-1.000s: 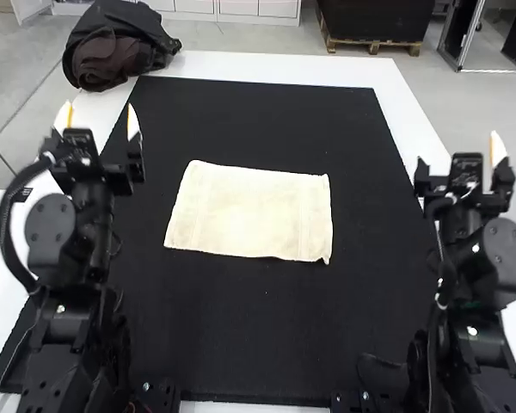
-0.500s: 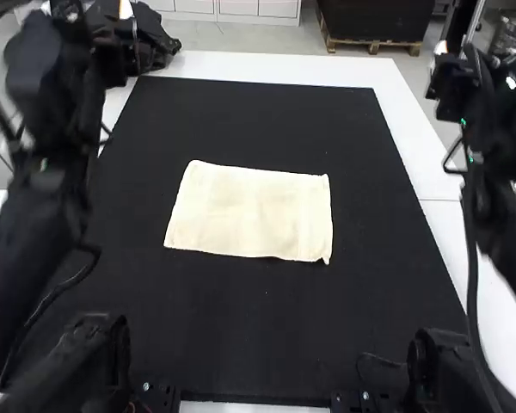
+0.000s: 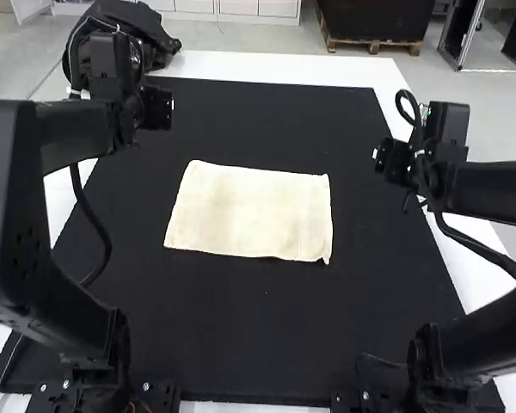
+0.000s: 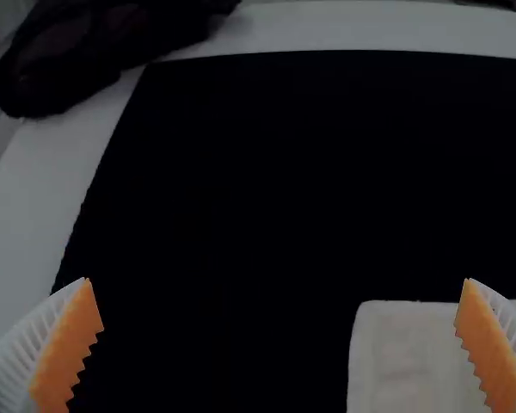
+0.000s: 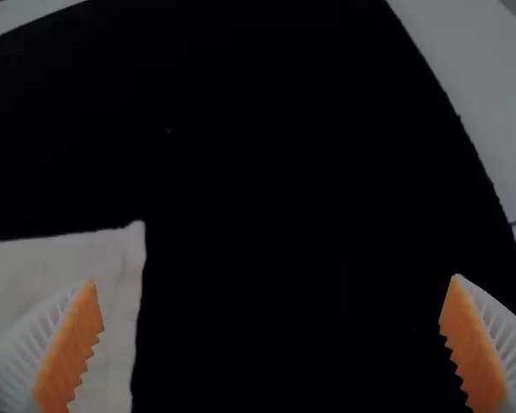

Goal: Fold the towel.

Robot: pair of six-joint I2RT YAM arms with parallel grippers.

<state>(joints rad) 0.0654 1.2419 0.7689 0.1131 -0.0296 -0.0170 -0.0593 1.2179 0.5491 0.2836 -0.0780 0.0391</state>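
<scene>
Towel: the towel (image 3: pixel 249 211) lies flat on the middle of the black mat (image 3: pixel 267 335), a pale rectangle; whether it is already doubled, I cannot tell.
Long axis: it runs across the mat, roughly from the left arm's side to the right arm's side.
Left jaws: they are spread wide, with nothing between the orange pads (image 4: pixel 64 348). From the left arm (image 3: pixel 73 133), the towel is to the right and back toward the arm bases.
Right jaws: they also are parted and without load. From the right arm (image 3: pixel 490 189), the towel is to the left and somewhat toward the bases.
Nearer arm: I cannot say surely; each one seems beside its own short edge.
Near right corner: this corner (image 3: pixel 325 259) sticks out slightly.
Coming move: both jaws should probably go inward and down, to the towel's corners.
Around: the mat covers much of the white bench (image 3: pixel 275 69); a dark cloth heap (image 3: pixel 161 43) lies at the far left, well apart from the towel, and should not disturb the path.
</scene>
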